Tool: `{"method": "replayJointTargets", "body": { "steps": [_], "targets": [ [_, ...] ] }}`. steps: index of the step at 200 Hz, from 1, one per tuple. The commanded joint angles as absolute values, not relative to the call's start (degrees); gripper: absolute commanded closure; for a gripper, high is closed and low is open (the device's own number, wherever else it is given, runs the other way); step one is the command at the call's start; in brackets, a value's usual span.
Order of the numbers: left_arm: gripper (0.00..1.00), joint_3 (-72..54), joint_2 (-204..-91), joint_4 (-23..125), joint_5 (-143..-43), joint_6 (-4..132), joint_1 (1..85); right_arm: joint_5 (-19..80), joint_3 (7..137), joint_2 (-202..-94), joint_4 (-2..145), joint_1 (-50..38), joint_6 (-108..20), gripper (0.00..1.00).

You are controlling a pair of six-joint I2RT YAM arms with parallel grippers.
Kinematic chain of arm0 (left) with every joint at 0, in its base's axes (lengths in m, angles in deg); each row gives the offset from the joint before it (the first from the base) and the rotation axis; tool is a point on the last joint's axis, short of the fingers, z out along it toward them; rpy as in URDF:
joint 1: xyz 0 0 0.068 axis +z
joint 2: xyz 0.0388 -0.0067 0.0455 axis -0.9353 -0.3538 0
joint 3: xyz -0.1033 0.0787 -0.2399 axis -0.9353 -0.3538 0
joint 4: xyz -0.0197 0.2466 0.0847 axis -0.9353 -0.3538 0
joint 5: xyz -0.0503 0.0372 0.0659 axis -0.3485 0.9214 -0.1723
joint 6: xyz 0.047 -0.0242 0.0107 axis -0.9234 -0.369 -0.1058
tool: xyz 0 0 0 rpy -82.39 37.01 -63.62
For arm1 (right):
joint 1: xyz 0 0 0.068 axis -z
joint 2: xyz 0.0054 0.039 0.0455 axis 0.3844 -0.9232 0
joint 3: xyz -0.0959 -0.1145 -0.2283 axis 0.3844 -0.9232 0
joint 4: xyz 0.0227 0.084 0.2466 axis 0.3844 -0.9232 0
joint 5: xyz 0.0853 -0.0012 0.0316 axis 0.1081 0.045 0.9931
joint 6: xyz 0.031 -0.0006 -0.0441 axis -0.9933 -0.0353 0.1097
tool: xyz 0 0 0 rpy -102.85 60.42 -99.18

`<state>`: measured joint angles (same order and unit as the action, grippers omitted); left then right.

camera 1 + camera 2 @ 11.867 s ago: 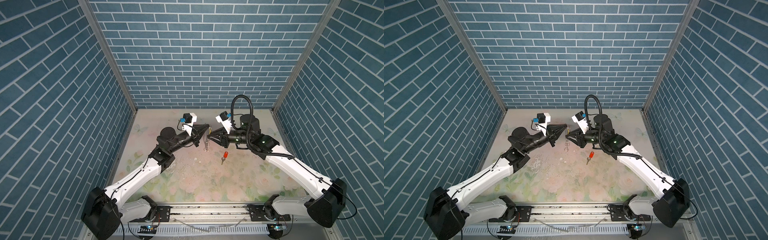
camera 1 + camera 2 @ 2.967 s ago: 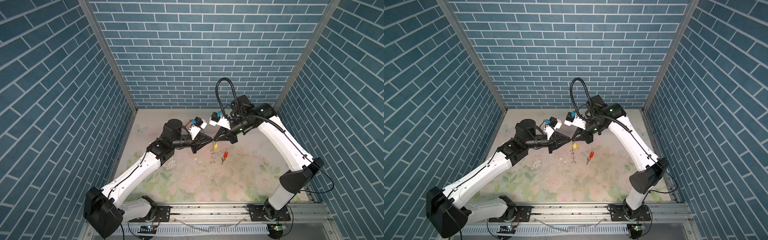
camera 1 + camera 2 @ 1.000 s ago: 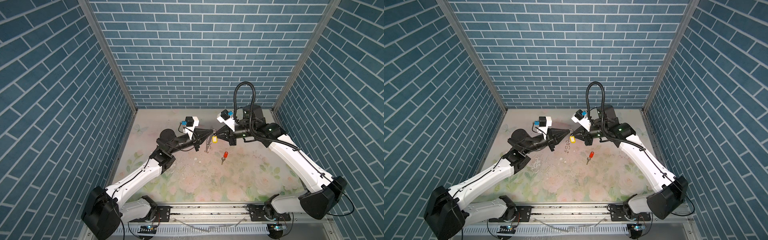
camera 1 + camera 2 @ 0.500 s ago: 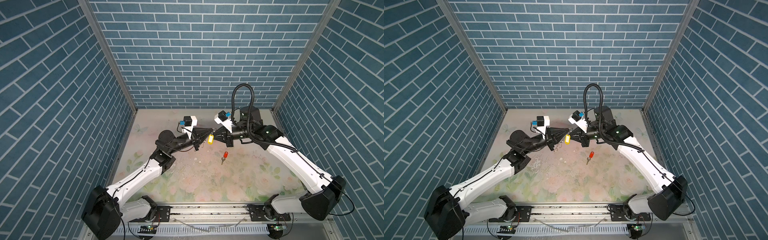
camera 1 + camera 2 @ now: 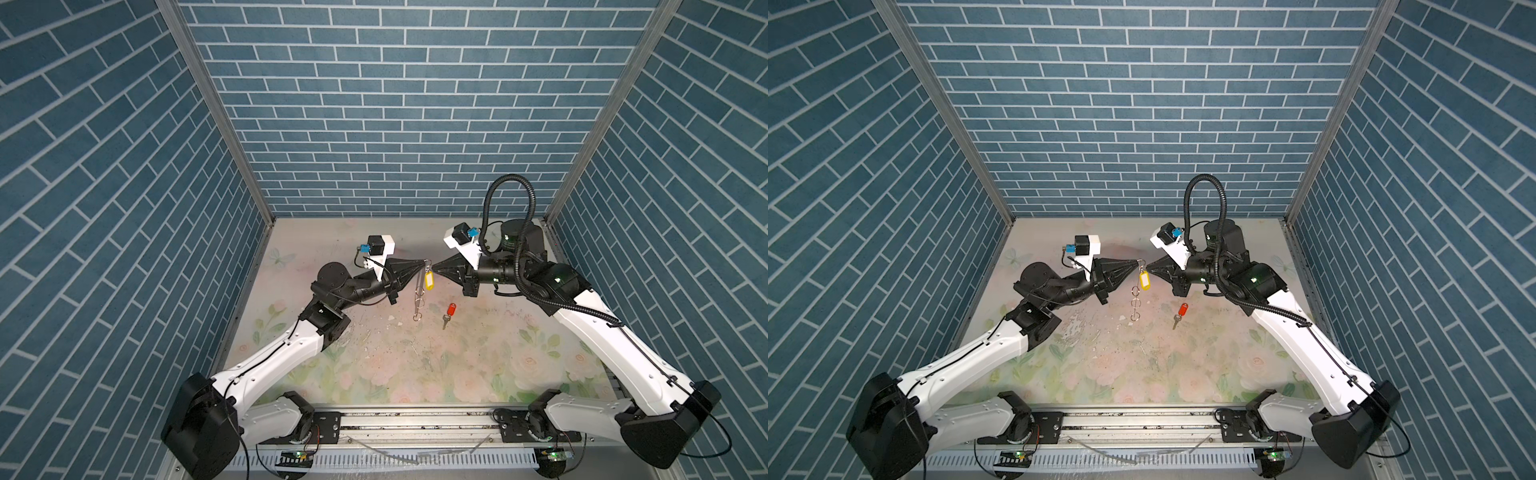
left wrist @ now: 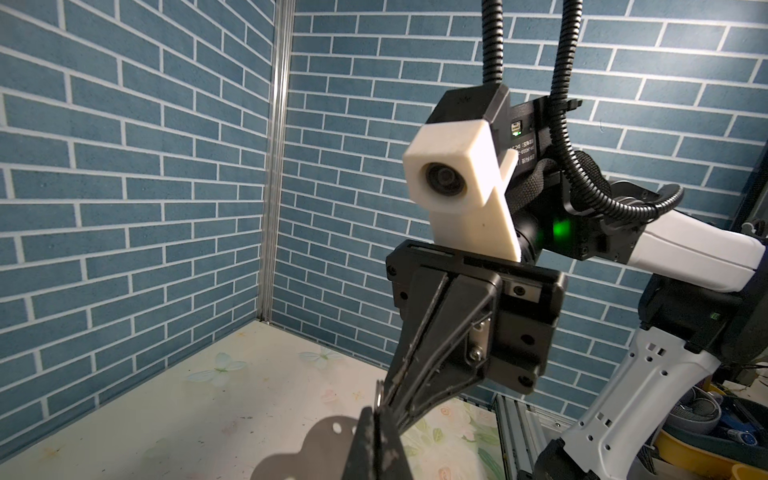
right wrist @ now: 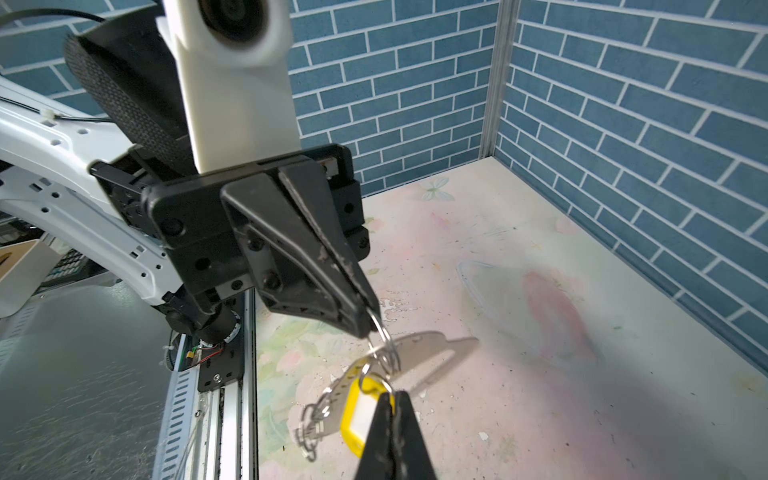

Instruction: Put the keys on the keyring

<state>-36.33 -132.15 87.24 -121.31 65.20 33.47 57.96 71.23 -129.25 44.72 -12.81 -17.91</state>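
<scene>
One yellow-tagged key [image 5: 429, 282] hangs atop the single keyring [image 5: 419, 296], which the left hand [image 5: 424, 262] clamps; one red-tagged key [image 5: 450, 310] lies on the tabletop [image 5: 415, 365]. Right hand [image 5: 435, 268] closed, beside the yellow tag

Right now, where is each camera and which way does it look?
Both top views: high above the bases, looking down at the table; left gripper and right gripper show, tips close.
Left wrist: on the left arm, faces the right gripper; own gripper tip shows.
Right wrist: on the right arm, faces the left gripper pinching the keyring; own tip shows.
Shared: yellow-tagged key, in top and right wrist views.
</scene>
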Motion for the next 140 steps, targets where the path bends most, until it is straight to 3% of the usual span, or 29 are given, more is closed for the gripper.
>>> {"method": "replayJointTargets", "body": {
  "steps": [1, 55, 140],
  "targets": [
    [1.0, -36.53, -130.68, 87.49, -121.23, 63.84, 33.42, 55.73, 69.48, -127.64, 45.92, -12.3, -20.39, 0.97],
    [1.0, -36.01, -130.59, 87.13, -120.98, 63.43, 33.42, 55.53, 68.41, -127.73, 46.89, -12.2, -21.24, 0.86],
    [1.0, -35.44, -130.33, 84.54, -116.38, 62.36, 33.41, 57.91, 67.53, -128.07, 45.96, -12.11, -21.5, 0.8]
  ]
}}
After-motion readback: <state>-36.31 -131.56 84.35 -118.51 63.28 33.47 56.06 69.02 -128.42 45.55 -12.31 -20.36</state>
